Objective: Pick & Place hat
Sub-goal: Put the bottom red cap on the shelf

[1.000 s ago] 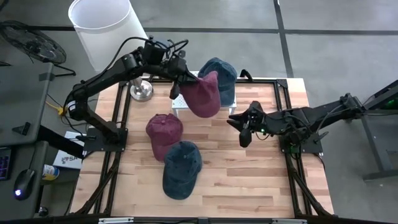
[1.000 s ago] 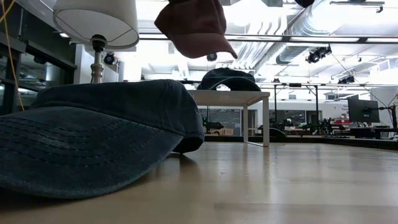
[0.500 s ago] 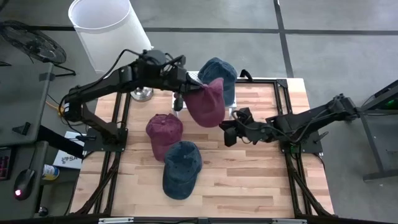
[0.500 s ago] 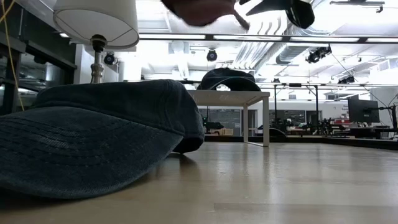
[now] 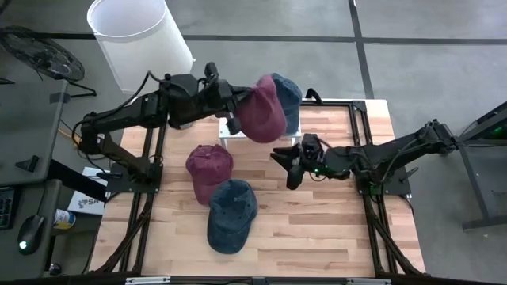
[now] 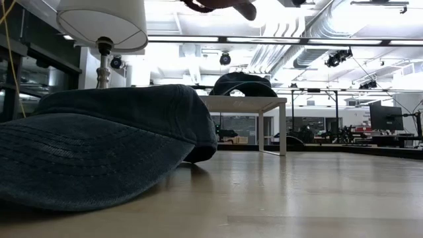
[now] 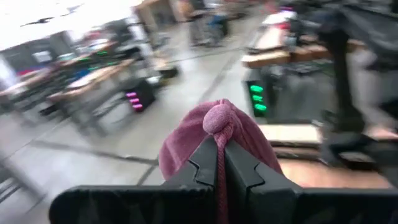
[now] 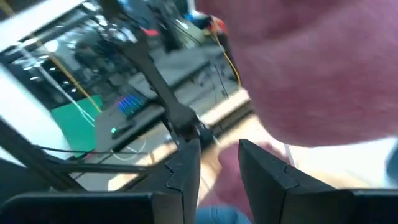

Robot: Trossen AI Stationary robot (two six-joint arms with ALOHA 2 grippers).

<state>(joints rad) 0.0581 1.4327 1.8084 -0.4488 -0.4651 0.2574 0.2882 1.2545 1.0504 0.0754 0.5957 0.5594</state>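
The left gripper (image 5: 234,113) is pinched tight on a fold of the red hat (image 5: 261,111), which hangs up in the air beside it. The hat looks soft, light and floppy, so its cloth edge is a good place to hold. Below it waits the right gripper (image 5: 290,164), fingers partly apart, probably empty.

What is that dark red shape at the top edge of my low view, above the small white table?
Observer: A maroon fabric cap, held in the air by the left gripper, fingers shut on its fabric.
Operator: Where is the right arm?
Observer: The right gripper hangs beside the lifted cap, fingers parted, nothing between them.
Operator: Any caps I cannot see?
Observer: A second maroon cap lies on the wooden tabletop beside the dark blue denim cap.
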